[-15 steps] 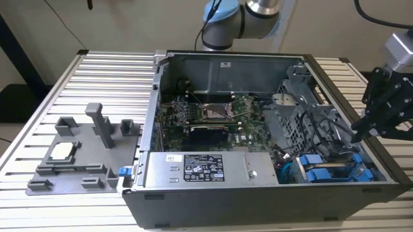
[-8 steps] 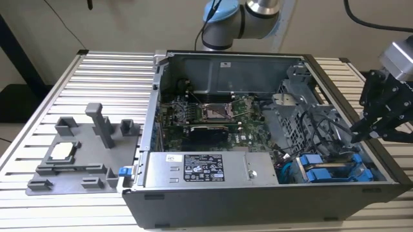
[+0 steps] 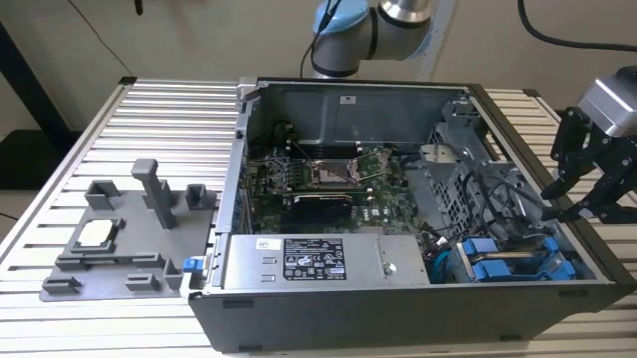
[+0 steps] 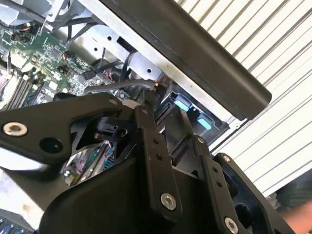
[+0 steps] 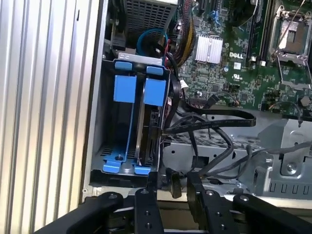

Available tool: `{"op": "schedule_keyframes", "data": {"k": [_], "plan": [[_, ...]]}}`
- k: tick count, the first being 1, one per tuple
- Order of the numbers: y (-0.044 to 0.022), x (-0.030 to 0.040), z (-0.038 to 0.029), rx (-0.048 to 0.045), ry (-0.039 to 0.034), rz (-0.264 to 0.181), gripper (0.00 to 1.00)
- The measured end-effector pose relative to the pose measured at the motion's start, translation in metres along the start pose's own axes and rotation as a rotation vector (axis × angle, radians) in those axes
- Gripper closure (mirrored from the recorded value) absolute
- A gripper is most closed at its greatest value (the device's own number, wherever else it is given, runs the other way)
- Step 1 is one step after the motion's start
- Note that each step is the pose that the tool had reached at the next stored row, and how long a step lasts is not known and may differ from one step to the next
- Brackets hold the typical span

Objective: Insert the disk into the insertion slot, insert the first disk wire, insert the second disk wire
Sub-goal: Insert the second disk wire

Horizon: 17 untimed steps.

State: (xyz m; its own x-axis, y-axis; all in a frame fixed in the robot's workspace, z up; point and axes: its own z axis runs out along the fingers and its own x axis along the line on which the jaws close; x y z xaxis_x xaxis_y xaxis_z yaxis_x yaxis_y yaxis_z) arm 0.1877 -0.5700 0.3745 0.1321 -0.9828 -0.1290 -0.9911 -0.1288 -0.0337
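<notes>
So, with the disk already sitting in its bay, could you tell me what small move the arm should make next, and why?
Probably ease the gripper closer around the loose black cable end. The disk in its blue frame already sits in the bay, and that cable end lies between the open fingers, apparently ungrasped.

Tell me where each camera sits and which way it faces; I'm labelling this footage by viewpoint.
Exterior view: off the arm, raised, looking down into the open computer case on the slatted table; the arm stands beyond it, and the gripper hangs at the exterior view's right.
First wrist view: on the wrist, looking past the gripper at the blue drive carriers and motherboard.
Second wrist view: on the wrist, looking along the gripper's black links toward those carriers.
Shared: all three show the gripper, carriers and motherboard.
</notes>
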Motion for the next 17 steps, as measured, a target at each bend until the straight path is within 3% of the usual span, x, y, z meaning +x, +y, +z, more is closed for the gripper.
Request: {"op": "schedule_keyframes", "data": {"k": [3,5,10,13,17], "plan": [[-0.0005,-0.0039,0.0027,0.0208,0.0087,-0.025,0.62],[-0.0010,-0.0071,0.0049,0.0289,0.0148,-0.038,0.62],[-0.0016,-0.0140,0.0103,0.0302,0.0455,-0.050,0.62],[-0.0015,-0.0145,0.0156,0.0297,0.0517,-0.051,0.62],[-0.0016,-0.0147,0.0162,0.0244,0.0573,-0.051,0.64]]}}
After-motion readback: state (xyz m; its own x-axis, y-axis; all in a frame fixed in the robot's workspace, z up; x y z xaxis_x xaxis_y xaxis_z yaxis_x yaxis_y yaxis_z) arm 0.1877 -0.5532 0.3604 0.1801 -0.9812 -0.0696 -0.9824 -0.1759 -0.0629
